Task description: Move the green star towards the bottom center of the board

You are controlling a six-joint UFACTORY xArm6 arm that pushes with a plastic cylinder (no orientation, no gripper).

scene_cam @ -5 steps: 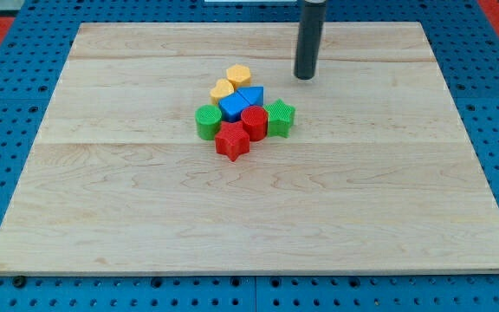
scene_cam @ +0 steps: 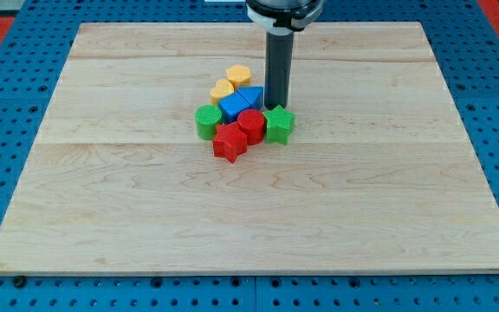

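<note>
your tip [scene_cam: 276, 106] sits on the board [scene_cam: 388, 217] just above the green star [scene_cam: 279, 124] in the view, touching or nearly touching its top edge; the rod [scene_cam: 278, 69] is a bare stick, so there are no fingers to be apart or together. the green star lies at the right edge of a tight cluster near the middle of the board, pressed against the red cylinder [scene_cam: 251, 125] on its left. beyond that are the red star [scene_cam: 230, 141], the green cylinder [scene_cam: 208, 121], two blue blocks [scene_cam: 239, 103] and two yellow blocks [scene_cam: 230, 81] further up. you seem to be at the start of the push, with the star well away from the bottom center. next, drive straight toward the view's bottom and a little left, keeping the tip centred behind the star so it doesn't slip sideways or drag the red cylinder along.
</note>
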